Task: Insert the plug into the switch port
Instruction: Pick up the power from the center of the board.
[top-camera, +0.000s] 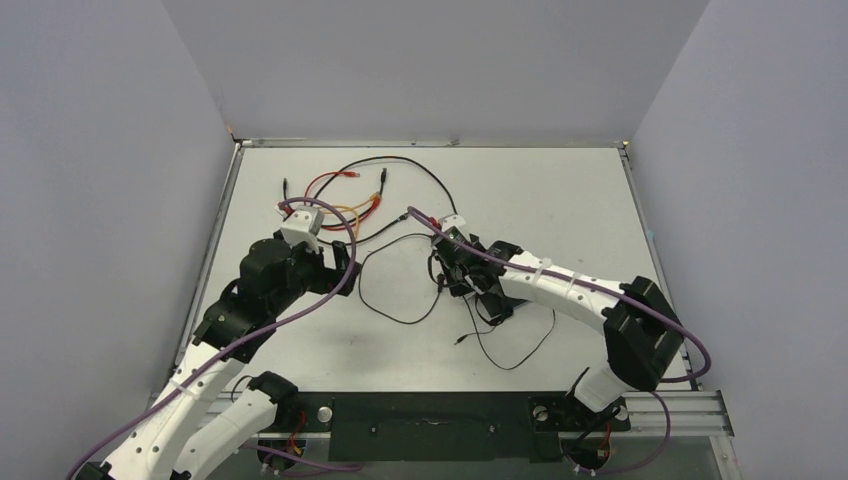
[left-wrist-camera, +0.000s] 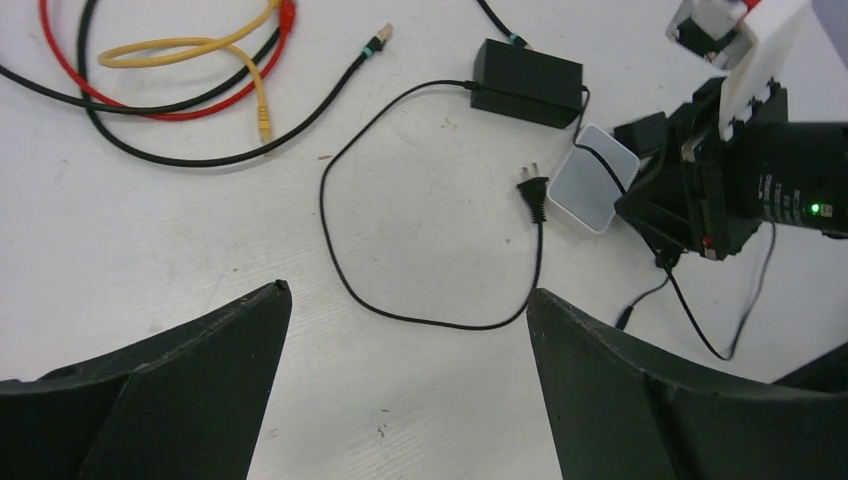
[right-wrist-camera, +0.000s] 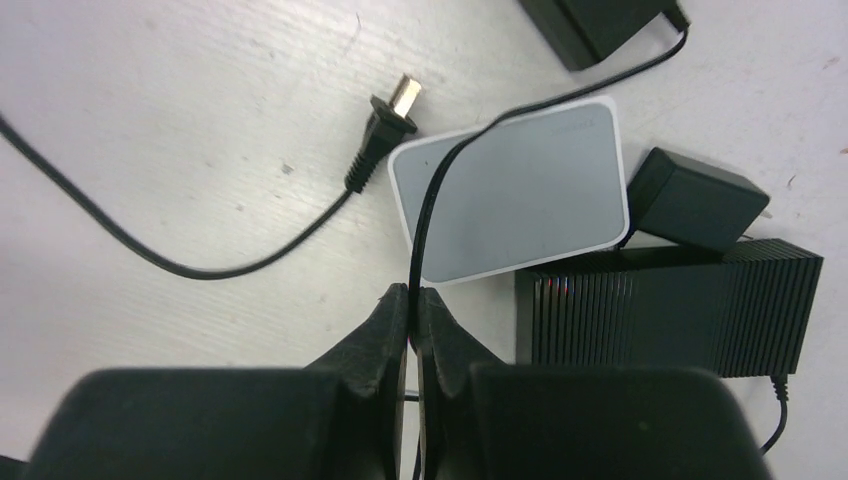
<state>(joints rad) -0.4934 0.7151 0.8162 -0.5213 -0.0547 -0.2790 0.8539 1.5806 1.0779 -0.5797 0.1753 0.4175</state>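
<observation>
My right gripper is shut on a thin black cable that runs up across the switch. The same cable's free end, a small plug, lies on the table nearer the arm bases and also shows in the left wrist view. The switch, a flat light grey box, lies just beyond my right fingers, and its ports are hidden. My left gripper hangs open over bare table to the left, holding nothing.
A black adapter brick lies beyond the switch, with a two-prong mains plug on its looping cord. A smaller black block sits against the switch. Red, yellow and black cables lie tangled at the far left.
</observation>
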